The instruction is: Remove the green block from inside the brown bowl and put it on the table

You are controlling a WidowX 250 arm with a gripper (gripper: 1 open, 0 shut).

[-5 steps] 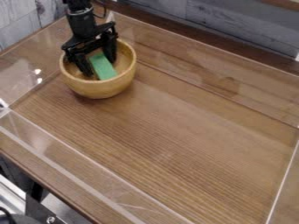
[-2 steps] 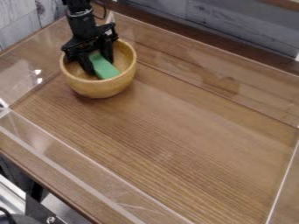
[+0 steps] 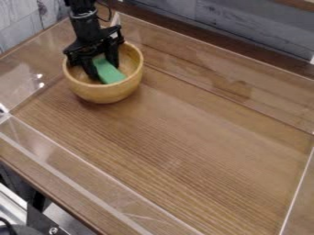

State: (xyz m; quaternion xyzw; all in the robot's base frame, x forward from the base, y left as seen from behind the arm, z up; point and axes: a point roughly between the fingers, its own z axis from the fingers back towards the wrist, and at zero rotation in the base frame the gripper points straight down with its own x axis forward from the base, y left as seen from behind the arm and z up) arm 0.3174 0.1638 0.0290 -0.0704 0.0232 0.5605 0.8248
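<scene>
Wood-grain worktop (image 3: 196,138) fills most of my view, with clear plastic panels (image 3: 50,165) along its edges and a grey plank wall behind. At about ten o'clock on the surface sits the brown bowl (image 3: 103,89), and I have the end effector (image 3: 95,61) pointing straight down into it. Its black fingers have come together on the upper end of the green block (image 3: 108,70), so I read it as closed on the block, though the contact itself is small in this view. The block lies inside the bowl, leaning on the inner wall, which would explain its tilt. Its long axis runs from roughly eleven o'clock to five o'clock, lower end towards me. Lifting out comes next, I judge.
</scene>
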